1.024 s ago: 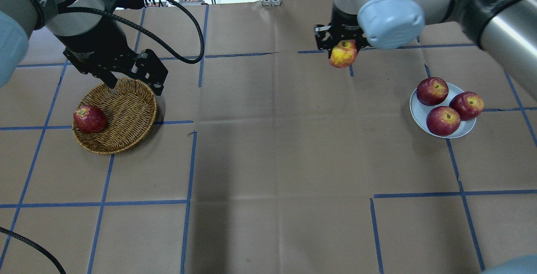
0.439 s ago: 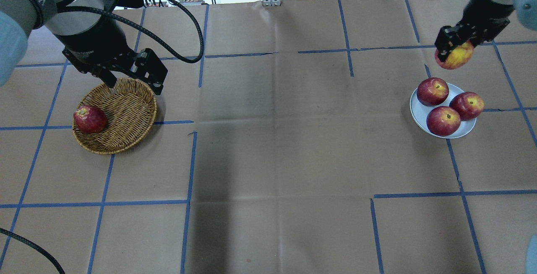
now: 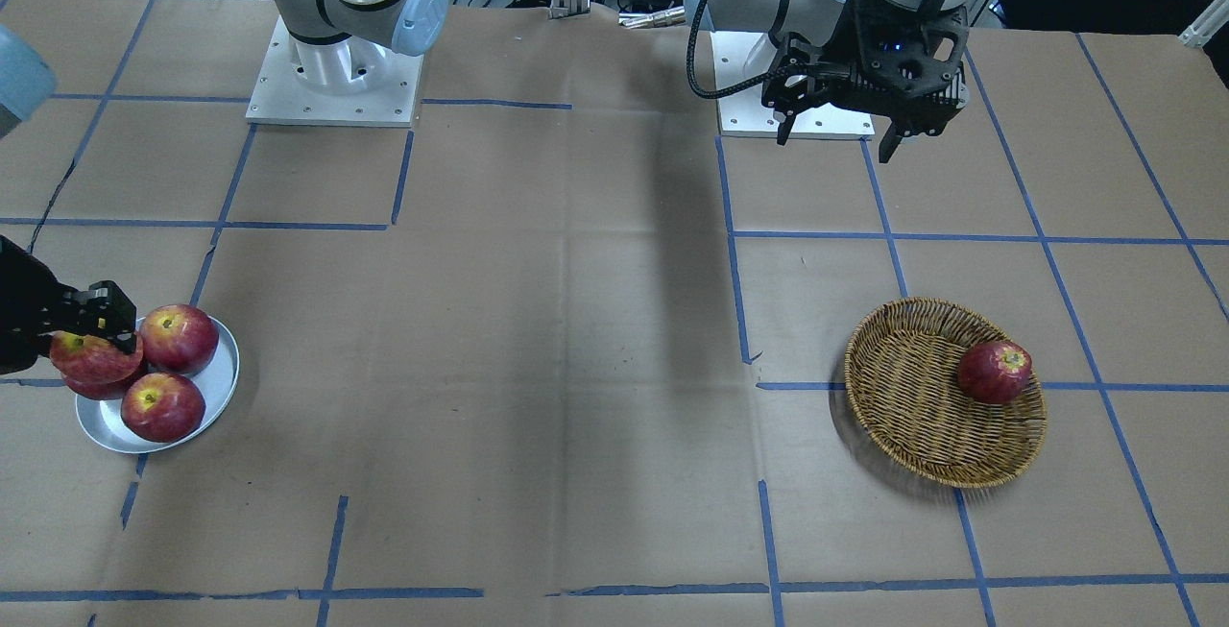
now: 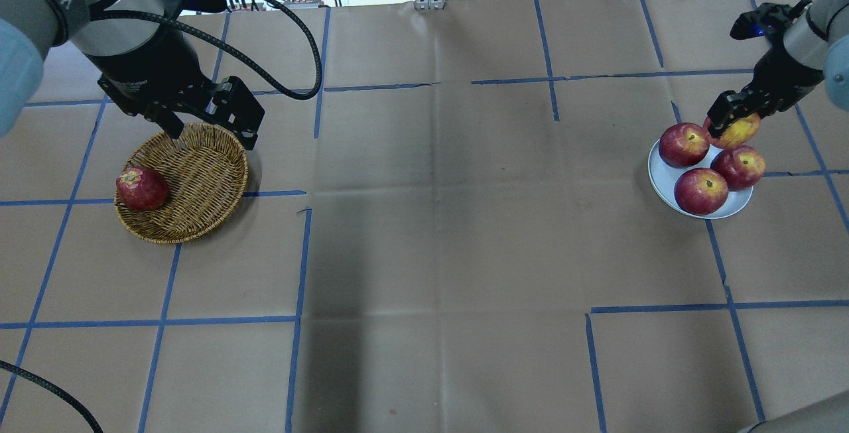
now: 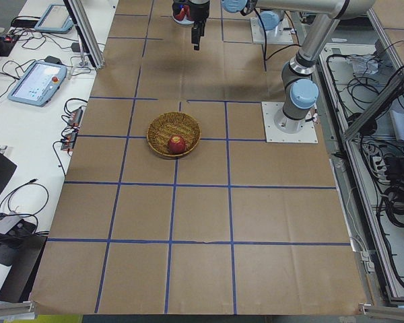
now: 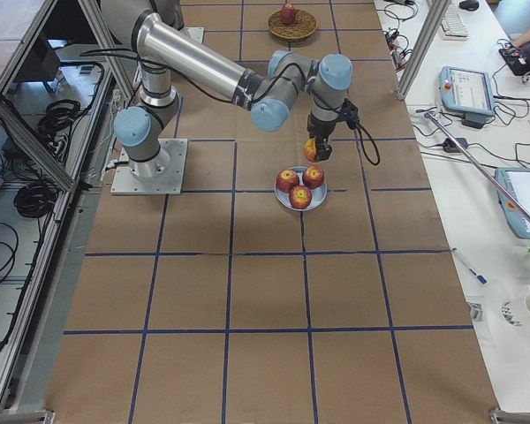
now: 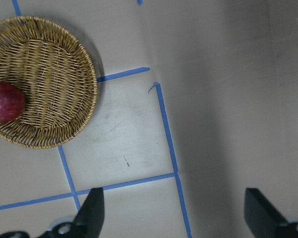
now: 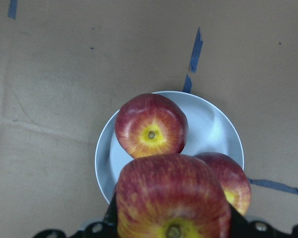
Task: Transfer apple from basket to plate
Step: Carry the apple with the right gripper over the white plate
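Gripping the apple [image 4: 737,132] tight with the right gripper [image 4: 733,123], fruit lodged squarely between its jaws, just above the rim of the plate [image 4: 658,178] bearing three red apples [image 4: 700,190], and hovering wide-spread with the left gripper [image 4: 213,139] beside the basket [image 4: 199,187].

brown paper table [image 4: 424,234], blue tape grid [image 4: 225,319]
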Tool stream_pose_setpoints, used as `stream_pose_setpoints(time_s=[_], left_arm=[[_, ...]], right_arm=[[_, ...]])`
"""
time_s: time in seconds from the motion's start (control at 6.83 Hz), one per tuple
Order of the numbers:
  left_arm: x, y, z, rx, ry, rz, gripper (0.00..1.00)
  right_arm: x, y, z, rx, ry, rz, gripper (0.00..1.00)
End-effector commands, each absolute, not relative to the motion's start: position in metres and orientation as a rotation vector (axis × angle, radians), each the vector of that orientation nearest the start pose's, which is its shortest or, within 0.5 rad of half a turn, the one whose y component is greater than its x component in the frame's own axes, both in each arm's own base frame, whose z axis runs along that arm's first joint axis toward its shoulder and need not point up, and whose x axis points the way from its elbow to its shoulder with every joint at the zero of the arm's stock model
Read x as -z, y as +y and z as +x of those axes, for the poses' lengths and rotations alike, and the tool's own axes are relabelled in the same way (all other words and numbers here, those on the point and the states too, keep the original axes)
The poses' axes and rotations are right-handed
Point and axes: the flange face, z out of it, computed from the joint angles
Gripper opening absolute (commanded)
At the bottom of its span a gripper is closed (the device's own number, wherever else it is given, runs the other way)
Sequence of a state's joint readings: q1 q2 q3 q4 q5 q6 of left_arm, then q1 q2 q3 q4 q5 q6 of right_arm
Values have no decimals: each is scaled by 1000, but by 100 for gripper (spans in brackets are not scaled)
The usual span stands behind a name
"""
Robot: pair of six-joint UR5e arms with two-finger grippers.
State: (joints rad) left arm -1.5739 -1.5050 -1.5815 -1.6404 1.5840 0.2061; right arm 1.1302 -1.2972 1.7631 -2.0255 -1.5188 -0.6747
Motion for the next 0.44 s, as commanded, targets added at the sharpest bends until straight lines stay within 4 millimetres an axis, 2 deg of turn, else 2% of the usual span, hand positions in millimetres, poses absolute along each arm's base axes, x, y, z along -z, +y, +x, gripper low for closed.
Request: stream_pose_setpoints(time_s=[0.0, 0.29], left_arm=[[-508, -462, -133, -19, 3112, 326, 99], [-508, -462, -133, -19, 3112, 326, 99]], right_arm=[[-275, -559, -114, 73, 3096, -371, 49], [-272, -557, -115, 57, 3102, -366, 50]])
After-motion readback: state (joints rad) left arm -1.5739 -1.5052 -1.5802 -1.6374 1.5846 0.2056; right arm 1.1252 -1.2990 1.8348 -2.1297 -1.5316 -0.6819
